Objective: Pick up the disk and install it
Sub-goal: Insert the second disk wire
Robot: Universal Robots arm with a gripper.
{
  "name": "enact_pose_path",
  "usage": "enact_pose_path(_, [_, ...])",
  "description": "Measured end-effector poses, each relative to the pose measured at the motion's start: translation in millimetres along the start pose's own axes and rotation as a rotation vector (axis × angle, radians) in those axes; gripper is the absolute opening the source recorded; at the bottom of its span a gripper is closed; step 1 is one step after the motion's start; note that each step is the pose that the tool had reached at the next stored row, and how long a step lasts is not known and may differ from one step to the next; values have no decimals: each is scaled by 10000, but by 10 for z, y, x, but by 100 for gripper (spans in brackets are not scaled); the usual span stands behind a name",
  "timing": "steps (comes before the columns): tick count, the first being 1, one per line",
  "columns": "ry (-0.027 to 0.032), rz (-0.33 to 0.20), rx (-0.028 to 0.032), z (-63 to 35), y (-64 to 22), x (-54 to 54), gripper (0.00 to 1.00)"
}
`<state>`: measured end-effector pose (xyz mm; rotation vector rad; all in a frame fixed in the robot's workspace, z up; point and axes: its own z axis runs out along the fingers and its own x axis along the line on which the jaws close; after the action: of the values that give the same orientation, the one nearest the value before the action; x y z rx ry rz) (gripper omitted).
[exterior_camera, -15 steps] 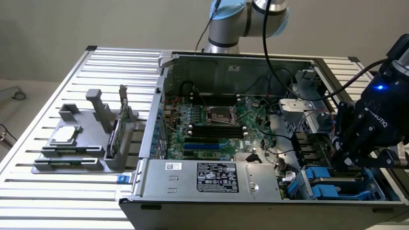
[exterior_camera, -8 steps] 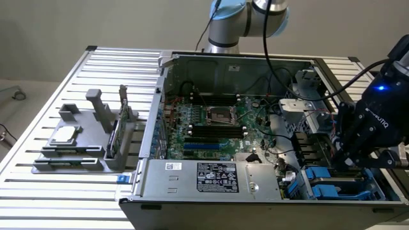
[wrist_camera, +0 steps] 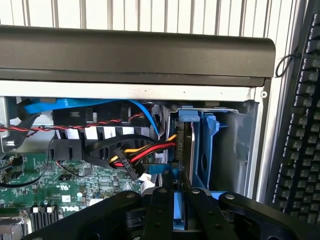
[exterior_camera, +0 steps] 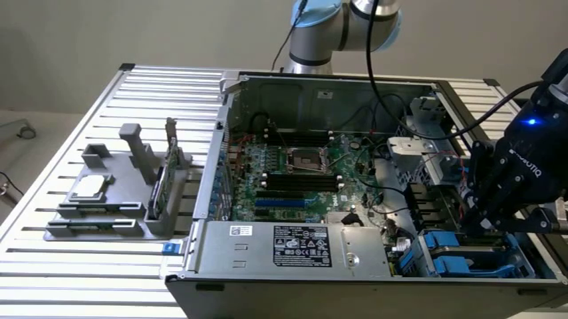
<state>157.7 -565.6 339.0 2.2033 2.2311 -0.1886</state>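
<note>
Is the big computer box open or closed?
Open. The computer case has no side cover, so its green circuit board and wires show inside.

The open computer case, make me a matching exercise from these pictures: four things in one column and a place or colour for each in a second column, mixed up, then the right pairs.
Things:
1. disk
2. power supply
3. grey stand
4. gripper

Places or states:
A. on the slatted table, outside the case, on the exterior view's left
B. shut on the blue-framed part, down in the drive bay
C. standing on edge between blue rails
D. silver box with a label along the case's near edge

Pairs: 1-C, 2-D, 3-A, 4-B
</note>
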Motion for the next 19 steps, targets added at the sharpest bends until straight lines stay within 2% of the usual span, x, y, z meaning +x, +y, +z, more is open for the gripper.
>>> enact_pose_path(16, [-14, -175, -15, -43, -26, -6, 16])
enact_pose_path(19, [-22, -234, -33, -43, -26, -14, 16])
